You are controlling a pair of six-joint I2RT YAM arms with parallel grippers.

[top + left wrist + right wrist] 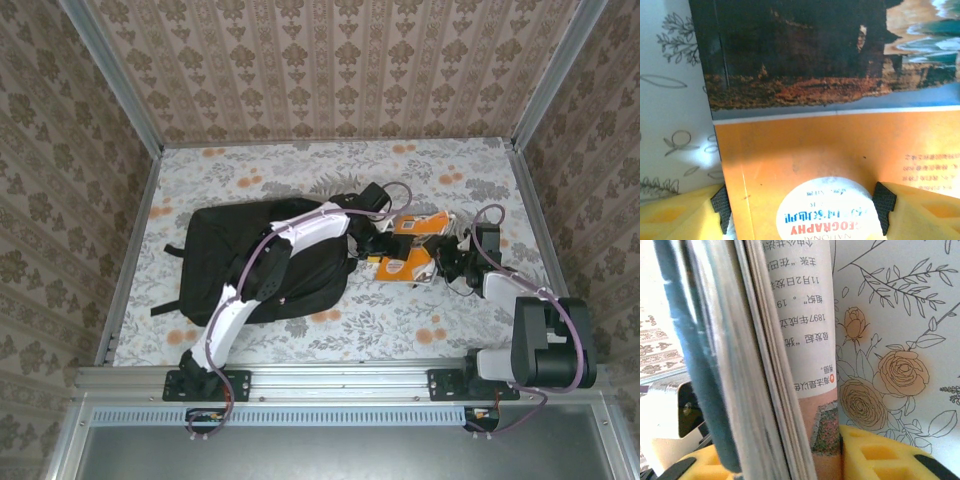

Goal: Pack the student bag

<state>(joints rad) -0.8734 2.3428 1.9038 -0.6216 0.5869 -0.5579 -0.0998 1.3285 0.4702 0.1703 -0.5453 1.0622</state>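
Since the right gripper (790, 460), on the right side, looks clenched on the page edge of the orange glossy paper magazine (398, 268), it should lift gently so the pages do not fan. Just left of that gripper, the left gripper (802, 210) hovers released over the cover, well placed to steady it. The large black fabric student bag (210, 245) lies just left of the magazine on the flowered table (450, 170).

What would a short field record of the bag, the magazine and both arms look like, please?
bag: black, lying on the table, left of centre
magazine: orange, right of the bag, outside it
left gripper: jaws open over the magazine cover
right gripper: jaws closed on the magazine's page edge
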